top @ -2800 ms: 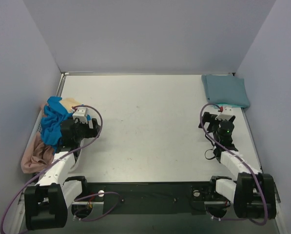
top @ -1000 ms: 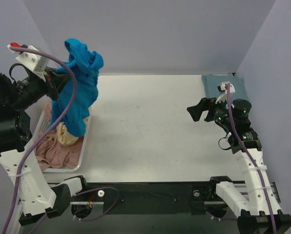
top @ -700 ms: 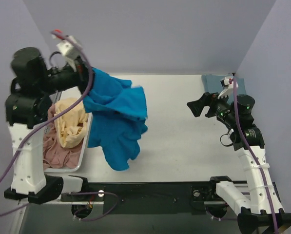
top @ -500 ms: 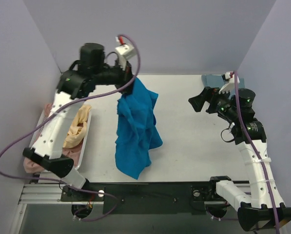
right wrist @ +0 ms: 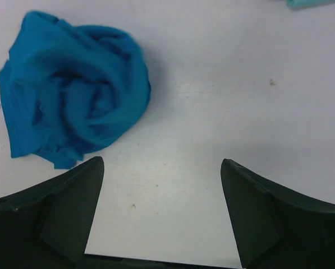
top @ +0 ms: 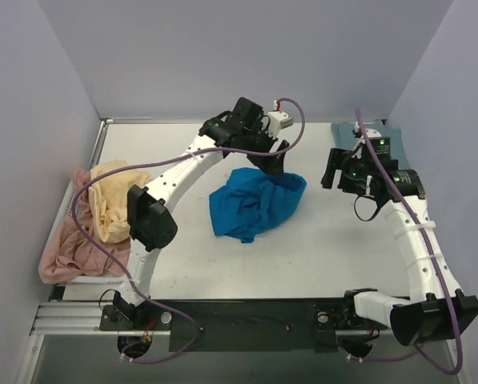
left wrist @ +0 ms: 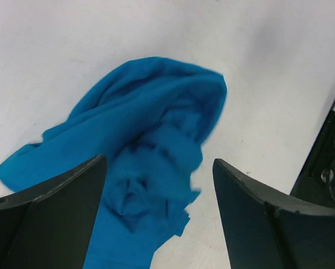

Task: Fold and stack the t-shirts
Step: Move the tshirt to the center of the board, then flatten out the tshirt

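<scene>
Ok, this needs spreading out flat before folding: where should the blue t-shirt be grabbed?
Pinch the blue t-shirt at its thin, flat near-left edge, the left gripper coming straight down; its far-right end is a bunched mound, likely too thick to pinch cleanly.

Top view high, near side; wrist views downward, close, sharing blue t-shirt (top: 255,204).

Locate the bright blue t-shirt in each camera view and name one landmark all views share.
Top external: blue t-shirt crumpled at mid-table.
Left wrist: blue t-shirt fills the middle and lower left.
Right wrist: blue t-shirt at upper left.
Shared landmark: the white table beneath it.
</scene>
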Action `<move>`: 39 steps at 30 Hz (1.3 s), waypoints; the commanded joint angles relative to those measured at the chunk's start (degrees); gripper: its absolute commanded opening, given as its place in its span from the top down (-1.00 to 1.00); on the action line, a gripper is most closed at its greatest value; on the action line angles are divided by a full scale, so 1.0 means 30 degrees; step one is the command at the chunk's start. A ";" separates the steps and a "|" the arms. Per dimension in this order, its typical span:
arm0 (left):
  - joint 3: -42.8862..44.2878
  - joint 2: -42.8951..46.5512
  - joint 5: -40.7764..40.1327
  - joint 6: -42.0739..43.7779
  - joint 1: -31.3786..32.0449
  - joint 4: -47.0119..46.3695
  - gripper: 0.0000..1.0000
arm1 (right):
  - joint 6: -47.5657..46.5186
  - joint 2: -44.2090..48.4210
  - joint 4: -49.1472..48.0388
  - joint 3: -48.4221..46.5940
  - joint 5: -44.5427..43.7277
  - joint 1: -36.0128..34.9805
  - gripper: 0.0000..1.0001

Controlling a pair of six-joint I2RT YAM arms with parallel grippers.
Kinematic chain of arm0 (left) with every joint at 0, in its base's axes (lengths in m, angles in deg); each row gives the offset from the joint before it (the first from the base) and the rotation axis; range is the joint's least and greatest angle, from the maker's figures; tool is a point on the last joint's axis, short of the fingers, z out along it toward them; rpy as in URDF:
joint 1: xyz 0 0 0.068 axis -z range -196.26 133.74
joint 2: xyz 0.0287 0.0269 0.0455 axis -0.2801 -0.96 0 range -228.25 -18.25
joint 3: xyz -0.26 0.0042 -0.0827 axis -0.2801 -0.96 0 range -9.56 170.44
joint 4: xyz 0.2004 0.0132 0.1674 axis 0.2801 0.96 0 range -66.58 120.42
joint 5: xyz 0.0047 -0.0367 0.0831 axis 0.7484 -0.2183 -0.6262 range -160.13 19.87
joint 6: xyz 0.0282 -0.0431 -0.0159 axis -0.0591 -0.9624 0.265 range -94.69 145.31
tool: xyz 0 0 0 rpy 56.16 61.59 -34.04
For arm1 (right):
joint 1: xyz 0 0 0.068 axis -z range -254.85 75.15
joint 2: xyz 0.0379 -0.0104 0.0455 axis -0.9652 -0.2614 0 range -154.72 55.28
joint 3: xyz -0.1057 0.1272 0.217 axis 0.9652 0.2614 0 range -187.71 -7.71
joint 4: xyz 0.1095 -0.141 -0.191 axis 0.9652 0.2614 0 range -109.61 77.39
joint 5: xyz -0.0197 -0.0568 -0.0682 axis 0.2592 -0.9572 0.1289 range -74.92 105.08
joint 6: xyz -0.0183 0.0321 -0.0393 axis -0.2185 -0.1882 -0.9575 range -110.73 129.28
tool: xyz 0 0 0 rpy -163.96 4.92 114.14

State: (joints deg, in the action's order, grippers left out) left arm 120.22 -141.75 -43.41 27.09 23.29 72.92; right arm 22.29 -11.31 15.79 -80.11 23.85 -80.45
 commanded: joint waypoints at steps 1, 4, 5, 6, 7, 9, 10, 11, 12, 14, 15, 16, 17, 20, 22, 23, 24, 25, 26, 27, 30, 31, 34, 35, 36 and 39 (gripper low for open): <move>0.1771 0.1702 -0.1758 0.0814 -0.2451 -0.1001 -0.74 | -0.0237 -0.0189 0.1745 0.0779 -0.1695 -0.3453 -0.58; 0.0227 0.3367 -0.1817 0.0724 -0.4740 -0.1088 -0.75 | -0.0556 0.0164 -0.0806 0.3265 -0.0500 -0.7811 -0.54; -0.0333 0.3723 -0.1962 0.0783 -0.5819 -0.1088 -0.76 | -0.0791 0.0048 -0.2350 0.3738 -0.0117 -0.8843 -0.53; -0.1441 0.4596 -0.1992 0.0783 -0.6323 -0.1088 -0.76 | -0.1664 -0.0069 -0.3061 0.4149 0.0554 -1.0710 -0.53; -0.2235 0.5098 -0.1790 0.0638 -0.7430 -0.1146 -0.76 | -0.2282 -0.0650 -0.4403 0.4240 0.0735 -1.1483 -0.53; -0.4665 0.6534 -0.1145 0.0316 -0.9017 -0.1555 -0.76 | -0.3719 -0.2227 -0.5732 0.3863 -0.0108 -1.3507 -0.53; -0.6386 0.7612 -0.0824 0.0227 -0.9980 -0.1963 -0.76 | -0.4680 -0.3137 -0.5764 0.2845 -0.0461 -1.4382 -0.52; -0.7070 0.8058 -0.0705 0.0256 -1.0367 -0.2344 -0.76 | -0.5009 -0.5118 -0.5358 0.1182 -0.0522 -1.4710 -0.50; -0.8614 0.9135 -0.0733 0.0227 -1.1183 -0.2609 -0.76 | -0.5650 -0.7081 -0.4426 0.0440 -0.0755 -1.5119 -0.45; -1.0434 1.0577 -0.0733 0.0256 -1.2152 -0.3138 -0.76 | -0.6559 -1.0391 -0.2757 -0.2021 -0.1048 -1.5502 -0.31; -1.0910 1.1452 -0.0675 0.0227 -1.2419 -0.3400 -0.76 | -0.6913 -1.1253 -0.2369 -0.3334 -0.1224 -1.5649 -0.24; -1.1814 1.1808 -0.0558 0.0256 -1.3031 -0.3519 -0.76 | -0.7381 -1.2827 -0.1901 -0.3811 -0.1487 -1.5825 -0.19; -1.2287 1.2537 -0.0441 0.0285 -1.3095 -0.3723 -0.76 | -0.7617 -1.3423 -0.1839 -0.4570 -0.1606 -1.5914 -0.19; -1.3316 1.3451 -0.0586 0.0372 -1.4731 -0.3609 -0.76 | -0.8350 -1.5707 -0.1692 -0.5717 -0.1110 -1.5973 -0.21; -1.3492 1.3774 -0.0644 0.0490 -1.5201 -0.3228 -0.76 | -0.8703 -1.6588 -0.1663 -0.6450 -0.0642 -1.6002 -0.22; -1.3609 1.3891 -0.0674 0.0519 -1.5292 -0.3053 -0.76 | -0.8820 -1.6970 -0.1662 -0.6974 -0.0495 -1.6002 -0.23; -1.3610 1.3950 -0.0674 0.0549 -1.5467 -0.2993 -0.76 | -0.8850 -1.7612 -0.1633 -0.7212 -0.0523 -1.6060 -0.23; -1.3697 1.3980 -0.0616 0.0578 -1.5556 -0.2963 -0.75 | -0.8850 -1.7909 -0.1575 -0.7707 -0.0639 -1.6003 -0.23; -1.3698 1.4038 -0.0500 0.0520 -1.5614 -0.2934 -0.75 | -0.8850 -1.8608 -0.1371 -0.7973 -0.0611 -1.6031 -0.23; -1.3727 1.4010 -0.0441 0.0520 -1.5615 -0.2963 -0.75 | -0.8879 -1.8905 -0.1137 -0.8469 -0.0466 -1.6032 -0.23; -1.3669 1.3892 -0.0293 0.0403 -1.5644 -0.3022 -0.75 | -0.9026 -1.9930 -0.1076 -0.9145 -0.0814 -1.6207 -0.22; -1.3669 1.3834 -0.0293 0.0431 -1.5615 -0.3051 -0.75 | -0.9084 -2.0107 -0.0989 -0.9351 -0.1251 -1.6381 -0.22; -1.3640 1.3688 -0.0410 0.0461 -1.5615 -0.3051 -0.75 | -0.9377 -2.0547 -0.0930 -0.9849 -0.1753 -1.6676 -0.19; -1.3610 1.3629 -0.0411 0.0490 -1.5644 -0.3051 -0.75 | -0.9349 -2.0693 -0.0872 -0.9880 -0.1666 -1.6705 -0.13; -1.3610 1.3628 -0.0440 0.0490 -1.5673 -0.3051 -0.75 | -0.9319 -2.0782 -0.0813 -0.9851 -0.1665 -1.6676 0.04; -1.3522 1.3541 -0.0411 0.0461 -1.5732 -0.3080 -0.75 | -0.9464 -2.1192 -0.0347 -0.9646 -0.1957 -1.6618 0.46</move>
State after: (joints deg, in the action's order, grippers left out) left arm 78.98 -101.10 -45.66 28.09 -23.51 65.79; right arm -4.92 -72.66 10.26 -108.20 20.18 -129.87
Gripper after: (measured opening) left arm 0.877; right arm 0.375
